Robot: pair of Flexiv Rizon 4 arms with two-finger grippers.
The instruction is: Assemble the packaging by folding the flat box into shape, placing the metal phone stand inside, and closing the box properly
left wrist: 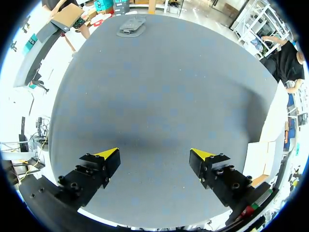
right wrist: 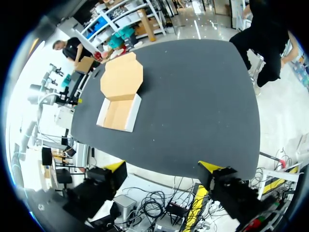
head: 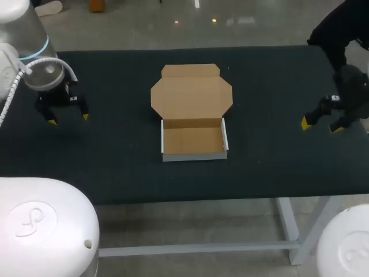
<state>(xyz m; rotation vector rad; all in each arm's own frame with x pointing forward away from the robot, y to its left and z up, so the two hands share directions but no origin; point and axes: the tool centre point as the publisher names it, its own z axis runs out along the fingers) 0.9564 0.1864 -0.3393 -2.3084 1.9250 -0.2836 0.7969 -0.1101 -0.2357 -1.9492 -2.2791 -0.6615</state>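
Head view: the box [head: 193,141] sits mid-table, tray walls up, lid lying open, nothing inside. Left gripper [head: 68,119] and right gripper [head: 320,125] are spread and empty, well apart from it.

Left wrist view: the stand [left wrist: 131,26] lies far ahead (not yet packed).

Right wrist view: the tray is empty, so loading and closing remain.

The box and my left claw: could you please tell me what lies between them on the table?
Nothing. In the head view only bare dark table stretches between the left claw and the box.
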